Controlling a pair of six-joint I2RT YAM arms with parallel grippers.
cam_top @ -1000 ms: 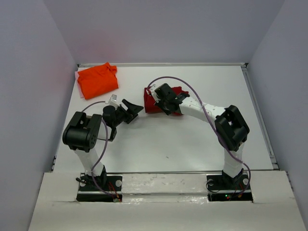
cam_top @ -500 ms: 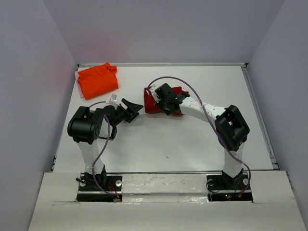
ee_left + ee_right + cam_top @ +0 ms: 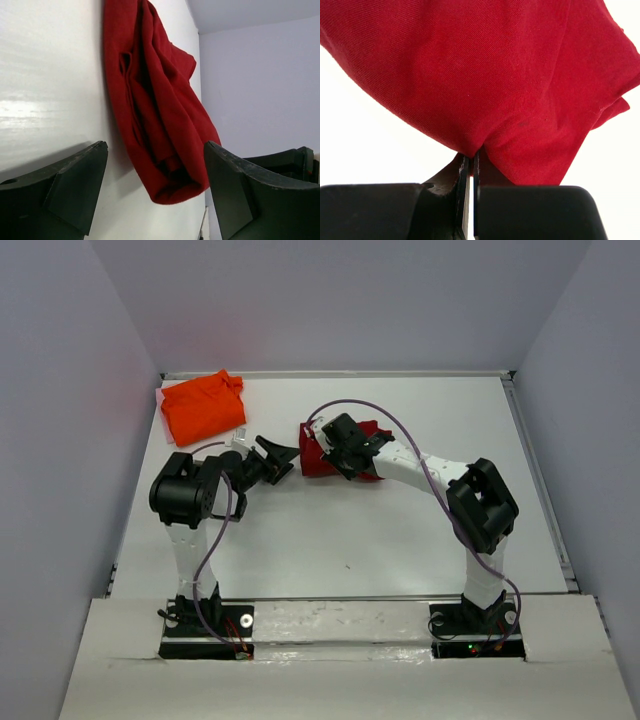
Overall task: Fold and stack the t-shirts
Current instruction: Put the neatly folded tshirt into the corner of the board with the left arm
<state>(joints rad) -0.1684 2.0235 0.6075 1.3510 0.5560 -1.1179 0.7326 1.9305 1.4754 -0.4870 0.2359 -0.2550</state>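
From where I stand, the right claw (image 3: 470,162) is pressed together and pinches a fold of the dark crimson red soft cloth t-shirt (image 3: 495,75). The cloth rises directly in front of its tips and spreads out beyond them, more to one side than the other. The left claw (image 3: 155,145) is spread wide and holds nothing. The same red shirt (image 3: 160,115) lies just ahead of it on the white flat table (image 3: 400,530), crumpled into several thick folds. Its nearest rounded end is between the lines of the two fingers but does not touch them. The bright orange soft cloth t-shirt (image 3: 203,408) lies well apart, behind and to the outer side of the left claw (image 3: 283,455), as a compact heap. I cannot tell how neatly it is folded. I think the step in hand is to get a second grip on the red shirt (image 3: 312,462), so that the left claw can take it over from the right. To do this well, the left claw should go forward low, close to the table, until the rounded end is deep between its fingers, and only then close. It should take an edge on the side away from the right claw (image 3: 330,448), not the same bunch. Otherwise the cloth will only lift as a lump. The right claw should not let go while this happens.
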